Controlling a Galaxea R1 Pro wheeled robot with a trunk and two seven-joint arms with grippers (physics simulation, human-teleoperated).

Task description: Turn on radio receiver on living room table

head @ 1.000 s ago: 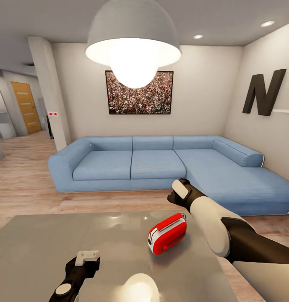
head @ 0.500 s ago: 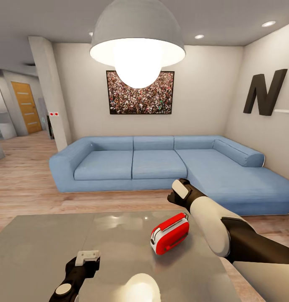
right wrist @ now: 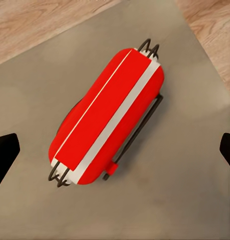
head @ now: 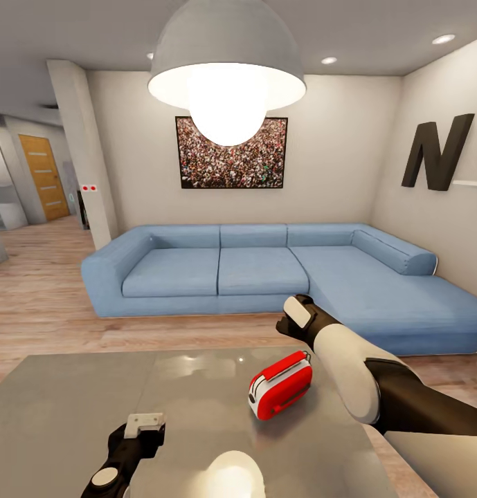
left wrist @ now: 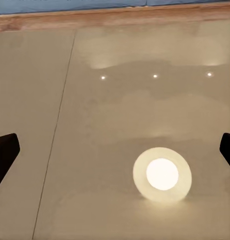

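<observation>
The red radio receiver (head: pixel 280 384) with white sides stands upright on the glossy grey table (head: pixel 65 408), toward its right part. In the right wrist view the radio (right wrist: pixel 107 117) shows from above, its thin metal handle along one side. My right gripper (head: pixel 298 319) hovers above the radio's far end, open, its dark fingertips (right wrist: pixel 4 152) spread wide on either side. My left gripper (head: pixel 145 423) hangs low over the table's near part, to the left of the radio and apart from it. It is open too, and between its fingertips (left wrist: pixel 4 152) is only bare table top (left wrist: pixel 54 100).
The living room has a blue L-shaped sofa (head: pixel 266 270) beyond the table on light plank floor (head: pixel 37 311). A white dome lamp (head: pixel 228 69) hangs overhead, mirrored in the table top (left wrist: pixel 162 174). A crowd photo (head: pixel 231 152) hangs on the back wall. A hallway opens at the left.
The whole picture slid slightly to the right between the first two frames, so the camera moved. Arms and radio keep their places since then.
</observation>
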